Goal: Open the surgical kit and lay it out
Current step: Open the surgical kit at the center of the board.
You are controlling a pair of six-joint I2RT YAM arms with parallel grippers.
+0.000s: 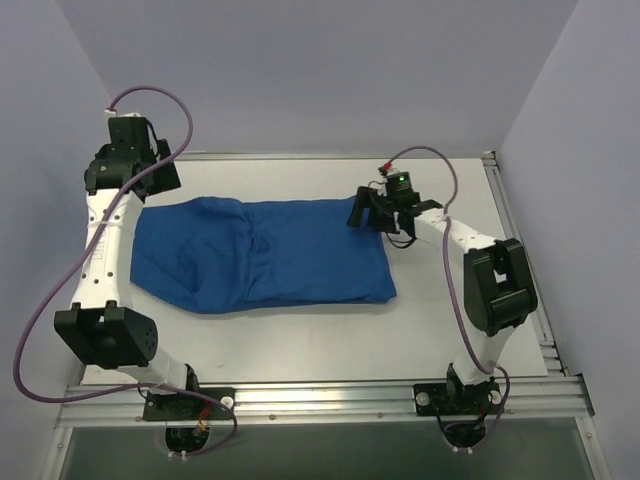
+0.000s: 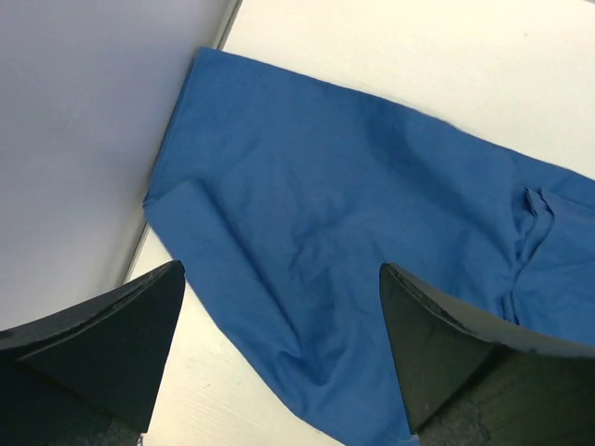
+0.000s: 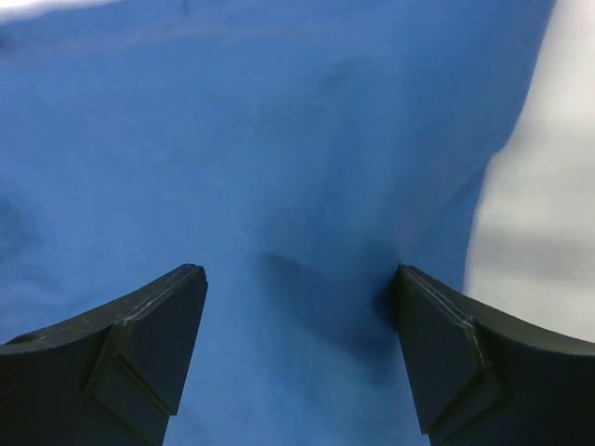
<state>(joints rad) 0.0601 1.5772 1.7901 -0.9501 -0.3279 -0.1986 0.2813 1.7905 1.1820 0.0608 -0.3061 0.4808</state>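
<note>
Below both spread jaws: folded blue cloth wrap (image 1: pixel 265 250).
Left gripper (image 2: pixel 281 274), right gripper (image 3: pixel 297 274) empty; fabric looks soft and limp, so pinch an edge fold.

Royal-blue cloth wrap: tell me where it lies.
Top view: the large royal-blue cloth wrap lies on the left and middle of the white table, its ends below the left tool and right tool.

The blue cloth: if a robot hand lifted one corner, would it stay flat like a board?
Probably not. The blue cloth lies in soft creases and folds, so it would likely droop. It looks thin, so probably light. Pushed along the table, it might bunch up rather than slide.
</note>
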